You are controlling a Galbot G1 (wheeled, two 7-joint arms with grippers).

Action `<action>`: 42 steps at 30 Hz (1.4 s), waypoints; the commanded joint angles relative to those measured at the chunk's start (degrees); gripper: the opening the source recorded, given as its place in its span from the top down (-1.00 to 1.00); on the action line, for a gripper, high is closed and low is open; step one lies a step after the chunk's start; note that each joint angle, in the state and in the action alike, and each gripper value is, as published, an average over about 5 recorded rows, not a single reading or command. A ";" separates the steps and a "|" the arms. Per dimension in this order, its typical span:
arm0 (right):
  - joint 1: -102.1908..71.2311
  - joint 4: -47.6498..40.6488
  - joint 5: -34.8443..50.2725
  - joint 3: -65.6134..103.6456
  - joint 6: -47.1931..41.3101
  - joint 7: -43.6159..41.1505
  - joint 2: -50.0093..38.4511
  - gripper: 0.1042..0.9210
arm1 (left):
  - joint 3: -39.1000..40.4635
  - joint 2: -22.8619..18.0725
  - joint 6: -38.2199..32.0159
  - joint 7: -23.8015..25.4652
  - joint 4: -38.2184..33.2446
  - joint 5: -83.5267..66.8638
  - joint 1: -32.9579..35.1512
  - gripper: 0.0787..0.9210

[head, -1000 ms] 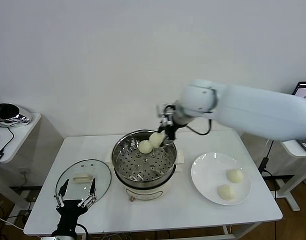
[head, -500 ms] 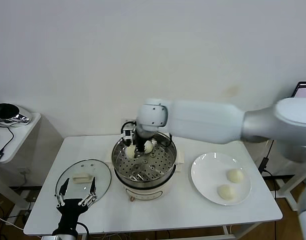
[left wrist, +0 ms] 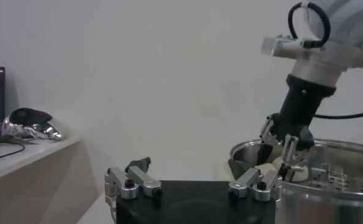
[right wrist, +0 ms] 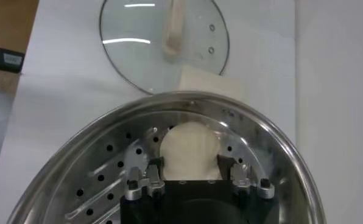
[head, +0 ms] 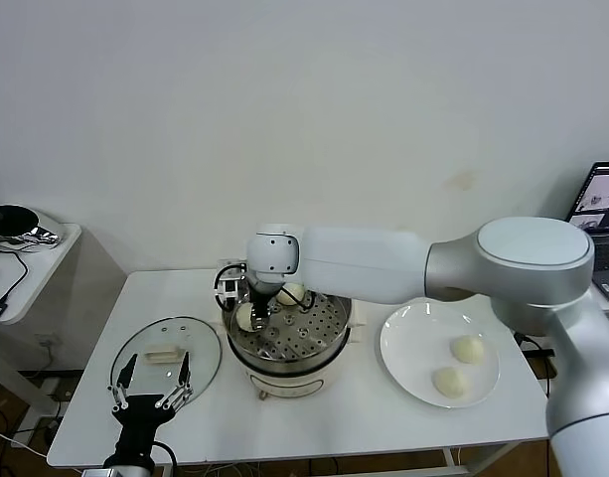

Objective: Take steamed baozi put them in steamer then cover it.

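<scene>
Straddling a baozi, right hand fingers parted inside steamer.

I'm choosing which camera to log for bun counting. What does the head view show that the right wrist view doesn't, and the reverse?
Only the head view shows the white plate with two baozi, a second bun in the steamer, and the left pincer open by the table's front edge. Only the right wrist view shows the right pincer open, straddling its bun. Both show the glass cover on the table.
</scene>
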 commanded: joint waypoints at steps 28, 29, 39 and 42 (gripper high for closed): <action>3.73 28.53 -33.95 1.93 25.22 -30.12 -59.63 -0.76 | 0.50 0.76 0.55 0.11 -0.40 1.49 0.89 -0.77; 1.25 28.32 -35.05 3.42 25.50 -29.93 -60.27 -0.76 | 0.51 0.66 0.56 0.11 -0.38 1.64 0.99 -0.77; -20.29 25.55 -42.83 17.23 27.07 -25.59 -62.58 -0.76 | 0.26 -0.12 0.62 0.06 -0.12 2.73 1.85 -0.77; -25.26 24.37 -43.90 20.31 27.12 -24.68 -61.93 -0.76 | 0.23 -0.36 0.70 0.06 -0.05 3.10 1.96 -0.77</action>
